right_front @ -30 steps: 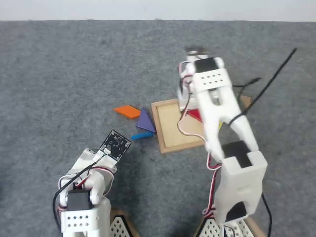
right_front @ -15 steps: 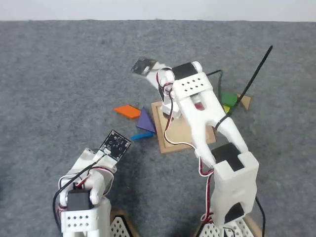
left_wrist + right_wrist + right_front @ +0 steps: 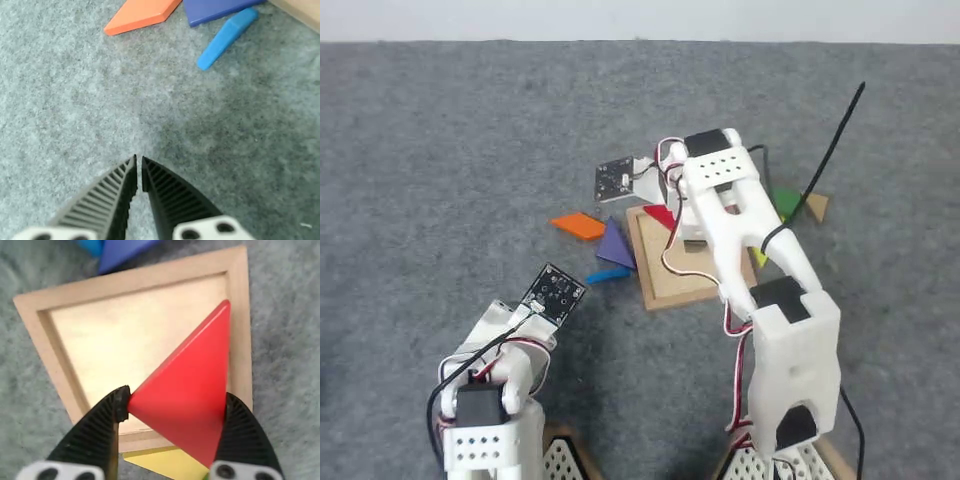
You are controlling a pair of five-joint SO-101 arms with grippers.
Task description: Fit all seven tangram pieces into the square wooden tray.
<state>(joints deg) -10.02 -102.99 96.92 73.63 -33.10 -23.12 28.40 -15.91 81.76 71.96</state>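
Note:
My right gripper (image 3: 175,402) is shut on the red triangle (image 3: 192,395) and holds it over the square wooden tray (image 3: 140,277), one point near a tray corner. From above, the red triangle (image 3: 659,213) shows at the tray's (image 3: 660,290) far left corner, under the right arm. An orange piece (image 3: 579,225), a purple triangle (image 3: 613,243) and a blue piece (image 3: 608,274) lie on the carpet left of the tray. Over bare carpet, my left gripper (image 3: 139,165) is shut and empty, a short way from the blue piece (image 3: 227,37).
A green piece (image 3: 783,200), a tan piece (image 3: 817,206) and a yellow piece (image 3: 170,462) lie off the tray's right side. The left arm (image 3: 490,400) rests at the near left. Grey carpet covers the table, and a black cable (image 3: 830,150) rises from the right arm.
The right arm has swung left across the tray with the red triangle, from the tray's right side to its far left corner. The left arm has not moved.

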